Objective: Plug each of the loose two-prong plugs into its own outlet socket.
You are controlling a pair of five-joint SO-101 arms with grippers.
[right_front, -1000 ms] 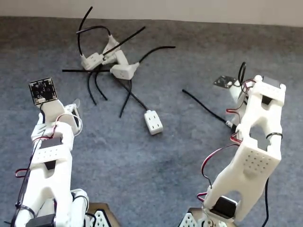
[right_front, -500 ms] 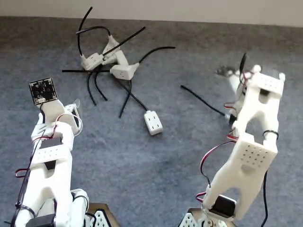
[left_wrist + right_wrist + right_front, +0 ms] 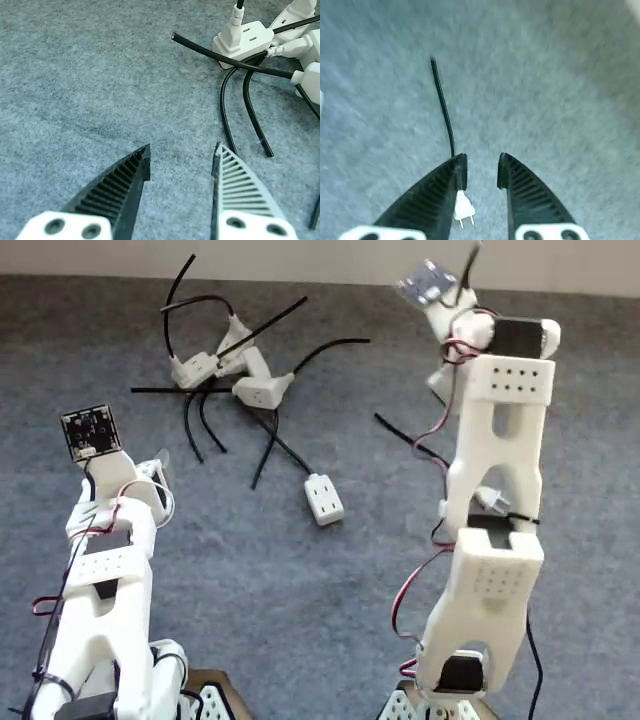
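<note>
A loose white two-prong plug point(image 3: 463, 210) lies on the grey carpet, and its black cable point(image 3: 443, 110) runs away from it. My right gripper point(image 3: 482, 165) hangs above the plug, open by a narrow gap and holding nothing. One finger partly covers the plug. In the high view the raised right arm point(image 3: 498, 440) hides only a short stretch of that cable point(image 3: 396, 431). A single white outlet socket point(image 3: 325, 498) lies mid-carpet on a black cord. My left gripper point(image 3: 182, 150) is open over bare carpet, short of an outlet point(image 3: 247, 36) with a plug point(image 3: 233, 29) seated in it.
A cluster of white outlets point(image 3: 228, 370) with crossing black cords lies at the far left-centre of the carpet. The left arm point(image 3: 105, 550) stands at the near left. Bare carpet stretches between the two arms.
The right arm has risen and swung toward the far side, its wrist camera now high near the carpet's back edge. The loose cable's end shifted slightly. The left arm has kept still.
</note>
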